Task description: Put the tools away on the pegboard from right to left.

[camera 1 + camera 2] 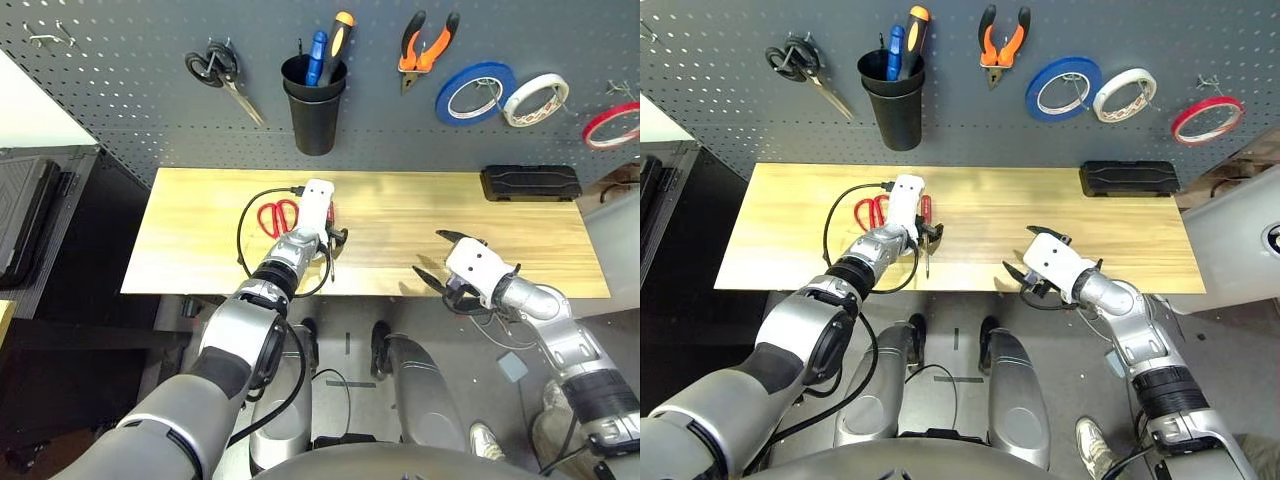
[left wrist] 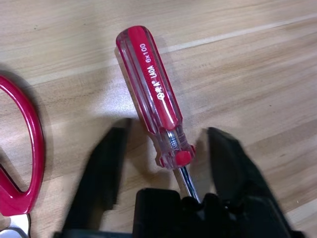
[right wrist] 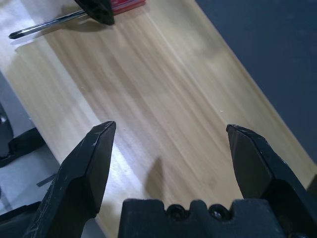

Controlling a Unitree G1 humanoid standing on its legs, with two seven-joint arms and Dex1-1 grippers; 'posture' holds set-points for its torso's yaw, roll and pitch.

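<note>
The red-handled screwdriver (image 2: pixel 153 99) lies on the wooden table (image 1: pixel 420 215). My left gripper (image 2: pixel 171 136) is open, one finger on each side of the handle's collar end, not touching it. The red-handled scissors (image 1: pixel 278 215) lie just left of it. My right gripper (image 1: pixel 440 258) stands open over the table's front edge at the right, nothing between its fingers. On the pegboard (image 1: pixel 130 90) hang the orange-and-black pliers (image 1: pixel 428 45) and, at the far right, the thin red tape ring (image 1: pixel 612 125).
The pegboard also holds black-handled scissors (image 1: pixel 222 75), a black cup (image 1: pixel 314 105) with two screwdrivers, a blue tape roll (image 1: pixel 475 93) and a white one (image 1: pixel 535 100). A black case (image 1: pixel 530 182) lies at the table's back right. A black cable (image 1: pixel 243 235) loops beside my left wrist.
</note>
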